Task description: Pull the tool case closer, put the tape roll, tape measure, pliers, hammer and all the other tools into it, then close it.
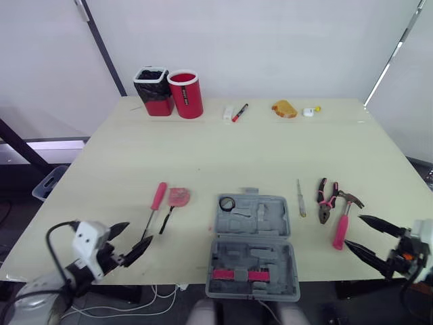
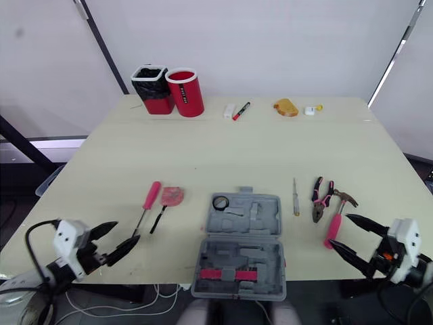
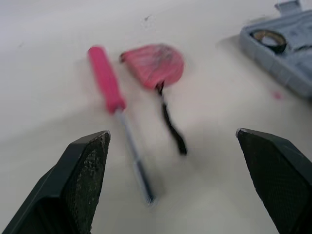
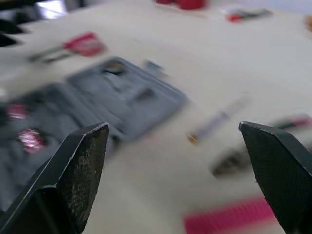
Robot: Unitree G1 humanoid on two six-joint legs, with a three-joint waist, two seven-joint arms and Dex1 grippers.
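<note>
Two halves of the grey tool case lie open and flat at the near edge of the table, roughly midway between the robot's arms. The near half reaches the table's edge. The tape roll sits in the far left corner of the far half, and a pink strip shows in the near half; the other moulded recesses look bare.

On the robot's left of the case, the pink tape measure lies on the table with its black strap trailing toward the near edge. Just beside it, further left, is a pink-handled screwdriver with its tip pointing to the near side. On the right of the case lies a thin pale screwdriver, then the pliers with pink and black grips, then the hammer with its pink handle pointing to the near edge.

The left gripper hangs near the tip of the pink-handled screwdriver, fingers spread wide and holding nothing. The right gripper hangs just beside the hammer's handle, its fingers likewise parted and empty.

At the far edge stand a red bin with a black liner and a red cylinder, touching. Further right lie a small white item, a red marker and a yellow object.
</note>
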